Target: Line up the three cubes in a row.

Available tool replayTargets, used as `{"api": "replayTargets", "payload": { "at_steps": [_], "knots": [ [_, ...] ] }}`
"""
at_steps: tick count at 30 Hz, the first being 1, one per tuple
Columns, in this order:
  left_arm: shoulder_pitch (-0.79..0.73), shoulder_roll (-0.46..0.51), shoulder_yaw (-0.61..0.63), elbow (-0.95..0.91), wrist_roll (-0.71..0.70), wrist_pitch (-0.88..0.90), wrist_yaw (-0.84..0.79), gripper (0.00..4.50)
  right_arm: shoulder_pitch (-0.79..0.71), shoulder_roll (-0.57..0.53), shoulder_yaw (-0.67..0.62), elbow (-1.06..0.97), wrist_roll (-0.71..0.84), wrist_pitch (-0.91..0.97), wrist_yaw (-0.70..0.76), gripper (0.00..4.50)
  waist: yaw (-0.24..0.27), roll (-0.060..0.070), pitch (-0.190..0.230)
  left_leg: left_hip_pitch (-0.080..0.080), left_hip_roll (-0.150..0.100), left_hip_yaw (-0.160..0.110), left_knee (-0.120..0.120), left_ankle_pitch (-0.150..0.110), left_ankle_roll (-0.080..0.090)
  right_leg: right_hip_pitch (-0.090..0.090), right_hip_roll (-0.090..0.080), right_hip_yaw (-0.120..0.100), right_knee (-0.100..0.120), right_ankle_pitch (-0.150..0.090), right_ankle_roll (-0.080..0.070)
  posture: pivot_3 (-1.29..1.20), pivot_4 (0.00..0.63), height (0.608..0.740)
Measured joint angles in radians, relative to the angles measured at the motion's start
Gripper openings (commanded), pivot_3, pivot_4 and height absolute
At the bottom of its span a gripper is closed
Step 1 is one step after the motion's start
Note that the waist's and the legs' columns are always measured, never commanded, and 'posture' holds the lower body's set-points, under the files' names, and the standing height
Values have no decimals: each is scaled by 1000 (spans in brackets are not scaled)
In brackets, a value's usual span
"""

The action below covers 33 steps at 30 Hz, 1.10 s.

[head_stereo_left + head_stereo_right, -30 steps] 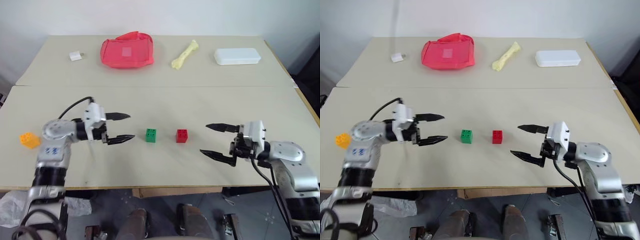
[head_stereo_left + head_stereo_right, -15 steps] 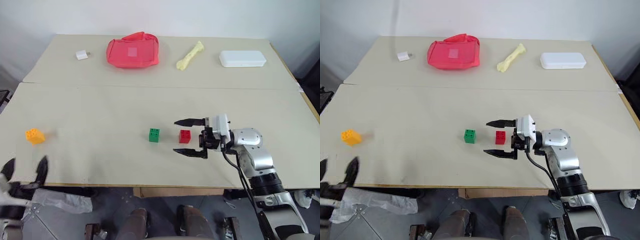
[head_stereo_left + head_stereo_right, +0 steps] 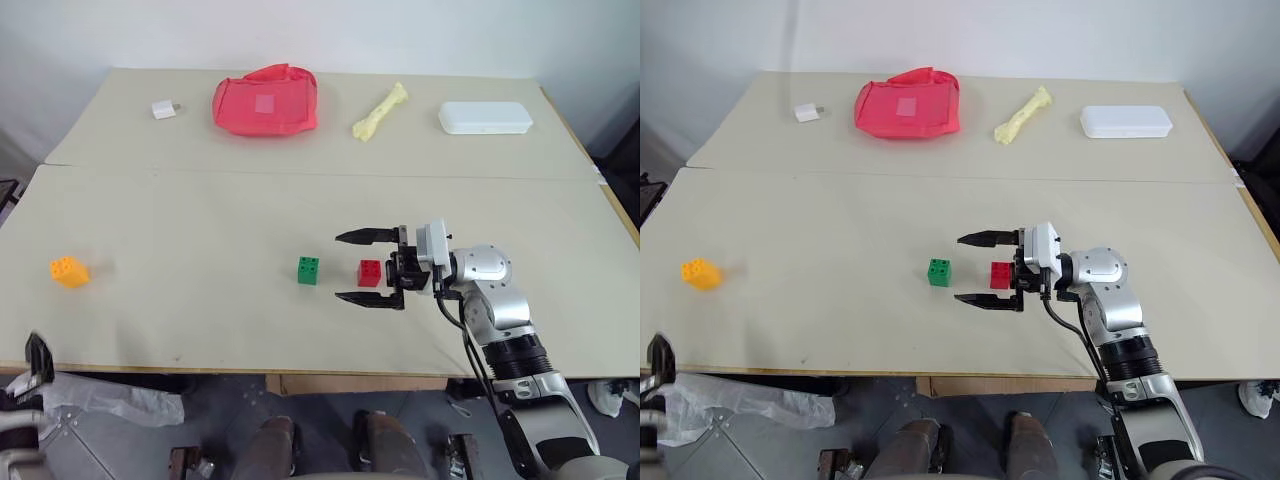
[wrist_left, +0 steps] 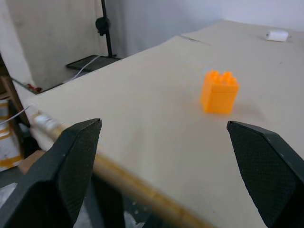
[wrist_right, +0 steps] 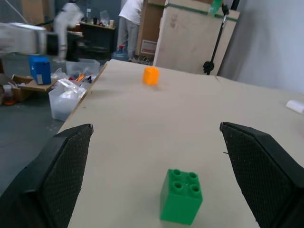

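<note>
The red cube (image 3: 370, 272) sits mid-table, below the two spread fingers of my open right gripper (image 3: 338, 267), which points left and touches nothing. Just left of the fingertips stands the green cube (image 3: 308, 270), which also shows straight ahead of the right gripper (image 5: 156, 125) as the green cube (image 5: 181, 195). Far to the left rests the orange-yellow cube (image 3: 69, 271). My left gripper (image 4: 164, 123) is open and empty, off the table's left front corner, aimed at the orange-yellow cube (image 4: 219, 91).
Along the back lie a small white plug (image 3: 163, 109), a red pouch (image 3: 265, 100), a yellow bone-shaped toy (image 3: 380, 110) and a white box (image 3: 484, 117). A seam (image 3: 300, 173) crosses the table. A person (image 5: 130, 19) stands among clutter beyond the table's left end.
The left arm swung away from the green cube, left and off the table's front corner. The right gripper slid left until its open fingers are above the red cube.
</note>
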Motion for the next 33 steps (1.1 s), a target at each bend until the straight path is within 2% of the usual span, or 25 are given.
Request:
{"api": "replayTargets", "payload": {
  "at_steps": [5,11,14,21,22,28,31,33],
  "knots": [
    [-142,111,-45,110,36,56,66,4484,9,-4,2,-30,-9,19,-8,4500,-26,0,0,0,-1,1,-1,-1,0,-2,0,1,5,0,0,0,150,740],
    [-228,205,-123,263,65,83,34,4484,13,-19,0,-76,-9,44,-30,4500,-30,0,0,0,0,1,-1,-1,0,-2,1,-1,5,-1,-1,0,150,740],
    [-248,208,-125,305,74,98,55,3914,27,-25,-1,-102,-9,56,-43,4500,-29,0,0,0,0,0,-1,-1,0,-2,0,-1,5,-1,-1,0,150,740],
    [-280,213,-160,369,92,74,41,1662,50,-28,-1,-119,-10,59,-63,4500,-28,0,0,0,0,0,-1,-1,0,-2,0,-1,5,-1,-1,0,150,740],
    [-284,217,-163,381,94,55,26,1455,50,-28,-1,-121,-11,58,-67,4500,-28,0,0,0,0,0,-1,-1,0,-2,0,-1,5,-1,-1,0,150,740],
    [-288,254,-186,433,55,-77,-197,1455,55,-42,-3,-121,-21,55,-89,4500,-28,0,0,-1,0,0,-1,-1,0,-2,0,-1,5,-1,-1,0,150,740],
    [-238,325,-235,319,-40,-105,-484,1455,85,-74,-10,-125,-22,56,-93,4500,-27,0,0,-2,0,-1,-1,-1,0,-1,-1,-2,3,-1,-1,0,150,740],
    [-216,427,-326,226,-78,-60,-676,1455,99,-94,-16,-130,-22,57,-99,4500,-27,1,0,-1,0,-1,-1,-1,0,-1,-2,-2,3,-1,-2,0,150,740]
  ]
}}
